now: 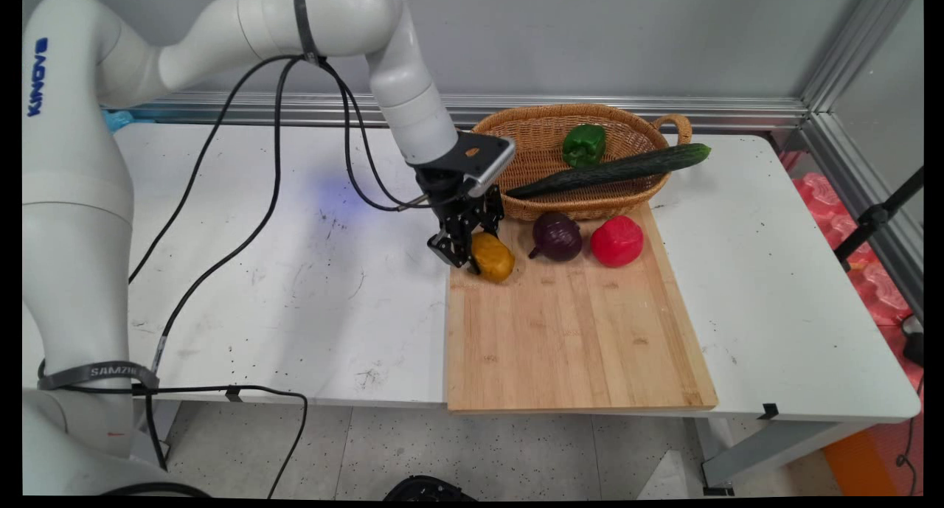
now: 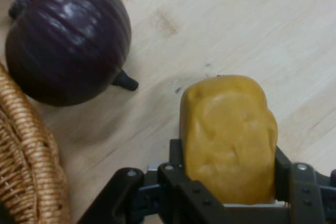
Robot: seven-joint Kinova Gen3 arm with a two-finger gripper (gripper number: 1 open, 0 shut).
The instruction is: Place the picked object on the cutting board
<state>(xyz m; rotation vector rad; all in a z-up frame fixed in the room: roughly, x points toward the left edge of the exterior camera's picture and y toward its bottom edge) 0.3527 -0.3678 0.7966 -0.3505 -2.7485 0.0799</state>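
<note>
Gripper [image 1: 472,256] clamped on the yellow pepper [image 1: 493,256] at the cutting board's [image 1: 575,324] far-left corner; probably just resting there. Purple onion [image 1: 557,236], red pepper [image 1: 616,240] beside it, basket [image 1: 542,141] behind.

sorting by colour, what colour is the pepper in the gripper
Mustard yellow: the yellow pepper in the gripper shows best in the hand view.

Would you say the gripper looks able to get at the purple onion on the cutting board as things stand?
Probably not yet: the gripper is shut on the yellow pepper. The purple onion itself lies uncovered beside it on the cutting board.
</note>
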